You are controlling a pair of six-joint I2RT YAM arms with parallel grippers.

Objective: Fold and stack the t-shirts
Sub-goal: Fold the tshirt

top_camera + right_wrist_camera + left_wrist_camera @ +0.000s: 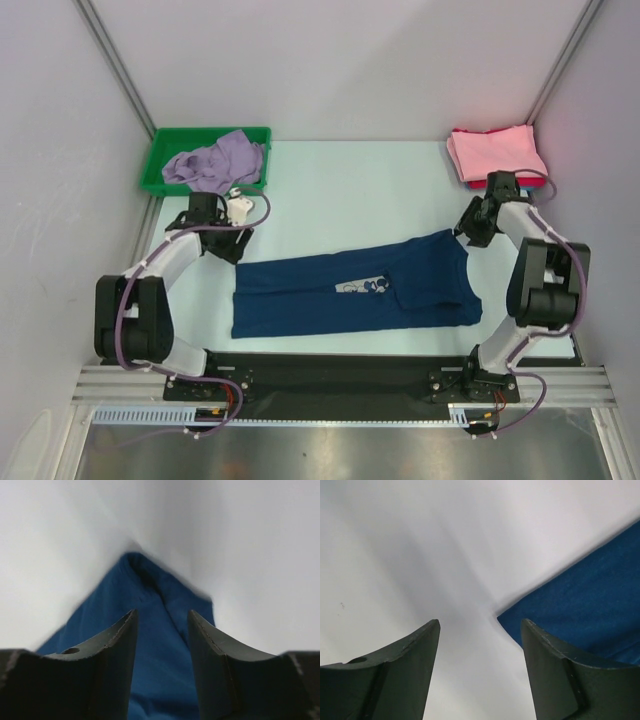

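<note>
Starting from the near edge: navy tee (355, 290) spread flat on the table (340, 190), sides seemingly folded in, long axis going left to right, pale print (362, 287) facing up near the middle. Reaches almost from one arm to the other, so one far corner for each arm, on its own side.

Going a little farther, to the far edge of the tee: left gripper (232, 247) low just beyond the far-left corner, right gripper (468, 238) low at the far-right corner. Equally near, each to its own corner; no reason to cross over.

On the left, fingers (555, 675) spread apart with mostly bare table between them. Corner of the tee just beside one finger, inside the gap; nothing grasped there. On the right, fingers (110, 650) also parted, blue cloth showing under and between them, its pointed corner straight ahead of the tips. Released, as far as can be seen; no pinch on the cloth, and impossible to tell whether touching.

Judged from this: next fold likely to be taken from these two far corners, with a small shift of the left gripper toward the tee needed first — the corner being only just inside the gap.

Farthest back: lavender tee (215, 160) crumpled in the green bin (160, 150) at far left, not yet folded; pink stack (495, 152) at far right, near the right gripper — probably the place for the navy tee once folded.
</note>
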